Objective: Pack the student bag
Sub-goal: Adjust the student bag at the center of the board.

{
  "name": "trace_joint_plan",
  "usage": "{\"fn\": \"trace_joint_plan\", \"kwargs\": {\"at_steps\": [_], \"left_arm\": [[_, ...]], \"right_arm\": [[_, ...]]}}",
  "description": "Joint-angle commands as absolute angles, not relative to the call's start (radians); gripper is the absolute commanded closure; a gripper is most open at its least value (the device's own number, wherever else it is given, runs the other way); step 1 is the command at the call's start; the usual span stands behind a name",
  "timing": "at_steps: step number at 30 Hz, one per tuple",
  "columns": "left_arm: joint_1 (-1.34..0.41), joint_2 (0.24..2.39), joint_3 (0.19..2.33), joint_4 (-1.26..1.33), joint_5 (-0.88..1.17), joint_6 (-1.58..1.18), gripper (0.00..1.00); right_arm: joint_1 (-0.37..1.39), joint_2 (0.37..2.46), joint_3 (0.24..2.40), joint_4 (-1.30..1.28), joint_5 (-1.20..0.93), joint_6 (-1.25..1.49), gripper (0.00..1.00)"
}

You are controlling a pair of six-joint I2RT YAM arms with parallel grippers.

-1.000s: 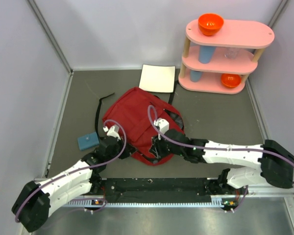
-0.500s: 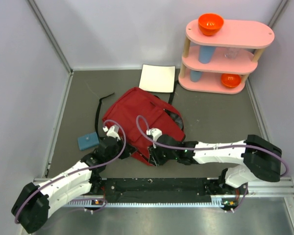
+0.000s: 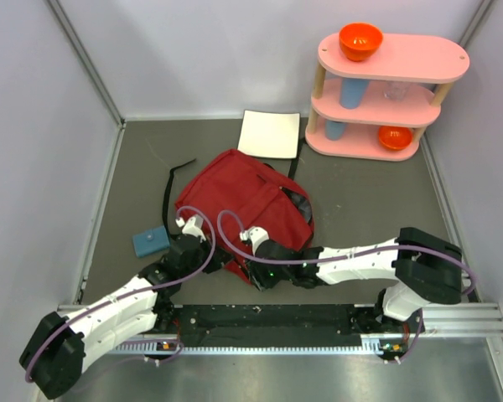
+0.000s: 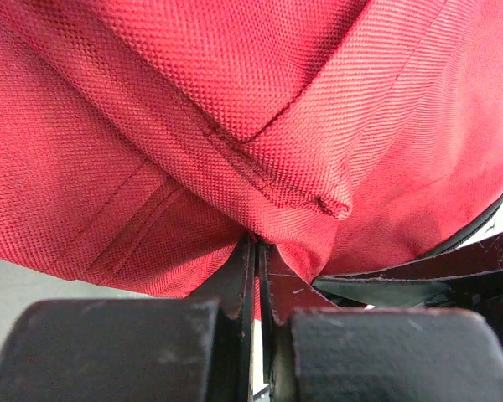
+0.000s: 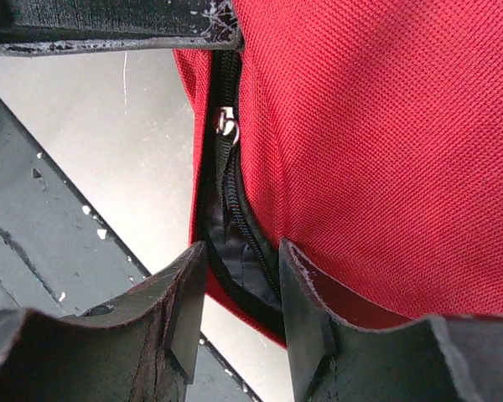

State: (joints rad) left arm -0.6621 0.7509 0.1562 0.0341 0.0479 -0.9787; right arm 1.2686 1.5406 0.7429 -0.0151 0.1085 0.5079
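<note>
1. The student bag lies flat in the middle of the surface. A zipper pull shows on the zipper track at the bag's near edge.
2. My left end effector is pinched tight on a fold of the bag's red fabric and anchors it.
3. My right end effector stands narrowly parted, straddling the zipper track without clamping it.
4. I judge the step to be opening the bag. I should advance to the pull, close squarely on its tab, then draw along the track against the left hold so the fabric doesn't bunch.
</note>
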Motion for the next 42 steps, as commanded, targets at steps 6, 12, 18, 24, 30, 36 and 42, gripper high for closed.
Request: {"fn": "trace_joint_plan", "kwargs": {"at_steps": [6, 12, 18, 24, 30, 36, 42], "left_arm": [[-0.658, 0.750, 0.130, 0.150, 0.038, -1.018, 1.00], [-0.658, 0.727, 0.089, 0.213, 0.074, -1.025, 1.00], [-0.658, 0.712, 0.081, 0.206, 0.097, -1.009, 1.00], [-0.658, 0.700, 0.075, 0.186, 0.095, -1.006, 1.00], [-0.657, 0.698, 0.075, 0.189, 0.087, -1.006, 1.00], [-0.657, 0.704, 0.083, 0.184, 0.075, -1.000, 1.00], [-0.658, 0.700, 0.083, 0.163, 0.049, -1.008, 1.00]], "right_arm": [[1.292, 1.601, 0.805, 0.029, 0.107, 0.535, 0.58], [1.292, 1.670, 0.819, 0.058, 0.166, 0.583, 0.55], [1.289, 1.695, 0.851, 0.057, 0.259, 0.558, 0.57], [1.234, 1.735, 0.862, 0.067, 0.235, 0.546, 0.68], [1.197, 1.749, 0.851, 0.121, 0.167, 0.522, 0.72], [1.197, 1.747, 0.831, 0.155, 0.106, 0.499, 1.00], [1.200, 1.619, 0.741, 0.195, 0.080, 0.495, 1.00]]}}
